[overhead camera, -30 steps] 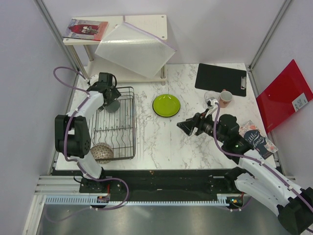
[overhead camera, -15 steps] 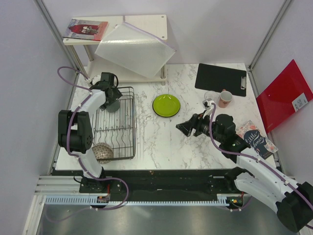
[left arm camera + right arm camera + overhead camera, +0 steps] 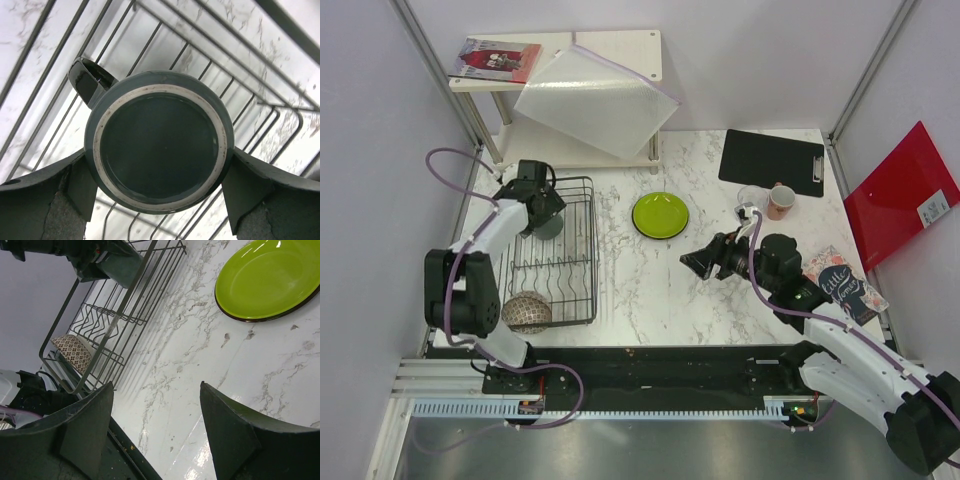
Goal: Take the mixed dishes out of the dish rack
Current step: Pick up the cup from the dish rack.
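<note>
- The black wire dish rack (image 3: 565,270) stands on the left side of the white marble-patterned table (image 3: 650,290) and holds two things.
- A dark grey-green handled mug (image 3: 548,224) sits in the far part of the rack, about midway across. In the left wrist view its round face with a pale ring is turned up, and its handle (image 3: 86,82) points up and to the left.
- A brown speckled bowl (image 3: 527,312) sits in the rack's near left corner, with its patterned outside showing.
- A round lime-green plate (image 3: 660,215) lies flat on the table, near the rack's right side but apart from it.
- A clear glass (image 3: 751,196) and a small pink cup (image 3: 781,201) stand just beside each other at the far right, close to a black clipboard (image 3: 770,158).
- The left arm reaches along the rack's left side. The left gripper (image 3: 157,157) points down over the mug with the jaws wide, one finger (image 3: 45,200) on each side of the mug's wall. They most likely press on it.
- The right arm stretches in from the near right. The right gripper (image 3: 157,435) hangs above bare table on the near side of the plate, aimed toward the rack. Its jaws are spread wide with nothing between them.
</note>
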Robot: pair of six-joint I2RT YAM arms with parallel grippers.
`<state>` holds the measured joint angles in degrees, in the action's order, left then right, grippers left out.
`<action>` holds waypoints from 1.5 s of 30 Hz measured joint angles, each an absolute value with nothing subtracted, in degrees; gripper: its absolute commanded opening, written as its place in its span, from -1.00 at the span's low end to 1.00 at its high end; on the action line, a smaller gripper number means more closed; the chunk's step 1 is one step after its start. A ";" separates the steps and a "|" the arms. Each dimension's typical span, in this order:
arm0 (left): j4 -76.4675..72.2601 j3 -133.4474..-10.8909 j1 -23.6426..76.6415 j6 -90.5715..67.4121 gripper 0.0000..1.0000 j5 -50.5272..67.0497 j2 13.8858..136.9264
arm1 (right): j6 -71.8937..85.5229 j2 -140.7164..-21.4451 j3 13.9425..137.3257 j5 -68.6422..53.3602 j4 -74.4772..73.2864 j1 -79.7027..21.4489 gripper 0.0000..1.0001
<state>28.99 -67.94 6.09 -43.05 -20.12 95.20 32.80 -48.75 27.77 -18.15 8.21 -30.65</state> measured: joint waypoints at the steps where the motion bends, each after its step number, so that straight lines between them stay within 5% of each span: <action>1: 29.52 -66.74 6.07 -42.74 -0.97 -19.57 93.19 | 32.93 -48.66 27.77 -18.17 8.23 -30.63 0.53; 9: 26.06 -54.52 5.50 -41.01 -0.97 -5.37 67.00 | 33.45 -47.68 28.40 -17.74 7.97 -30.65 0.53; 14: 15.29 -47.59 5.54 -42.83 -0.97 13.41 56.51 | 34.85 -47.72 30.26 -16.86 7.66 -30.65 0.52; 26: -25.80 -36.12 7.22 -66.43 -0.97 42.87 55.27 | 40.42 -46.30 30.44 -21.78 13.30 -30.70 0.50; 35: -48.31 -33.36 20.82 -75.18 -0.97 45.65 59.31 | 44.40 -45.87 30.24 -25.21 22.13 -31.81 0.50; 45: -54.92 -33.36 29.10 -76.25 -0.97 45.01 67.51 | 45.43 -48.45 30.70 -25.74 28.34 -34.30 0.48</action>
<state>-54.92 -33.36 29.10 -76.25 45.01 67.51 45.43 -48.45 30.70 -25.74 28.34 -34.30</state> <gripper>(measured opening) 0.920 0.749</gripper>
